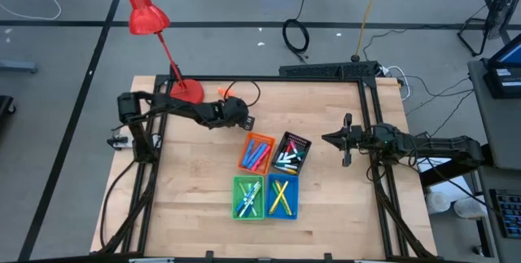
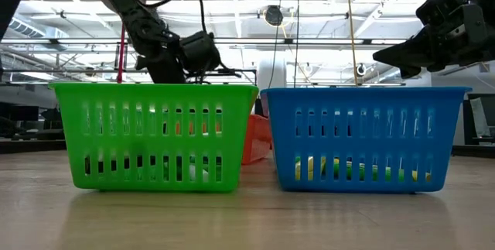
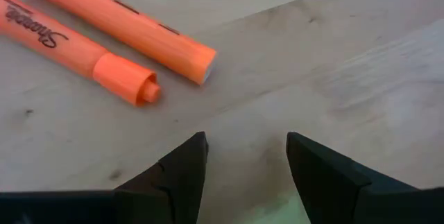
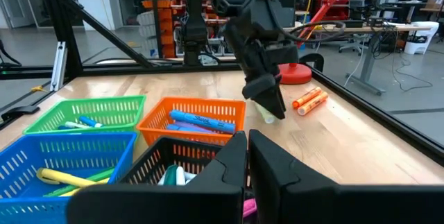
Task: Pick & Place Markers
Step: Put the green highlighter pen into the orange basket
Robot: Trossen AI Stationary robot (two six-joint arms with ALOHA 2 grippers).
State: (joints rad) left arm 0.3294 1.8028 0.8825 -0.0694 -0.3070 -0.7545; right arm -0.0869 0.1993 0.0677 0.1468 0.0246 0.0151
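The left pincer (image 3: 246,158) hangs low over the table (image 1: 187,206), on the lamp side of the orange bin (image 1: 257,152), with its 2 fingers spread and nothing between them. Its wrist view shows bare wood in the gap. I judge it is held open like this so it can drop around a marker rather than because it has just let one go.

Just beyond its fingertips lie 2 orange markers (image 3: 104,33), side by side and nearly touching, flat on the table between the pincer and the red lamp (image 1: 151,19) base. They sit off to one side of the finger gap, not inside it, so the pincer probably needs to shift toward them before it can close.

The other markers already lie sorted in the 4 bins: orange, black bin (image 1: 291,153), green bin (image 1: 248,198) and blue bin (image 1: 282,197).

The right pincer (image 4: 247,156) waits on the far side of the black bin from the lamp, fingers pressed together and empty.
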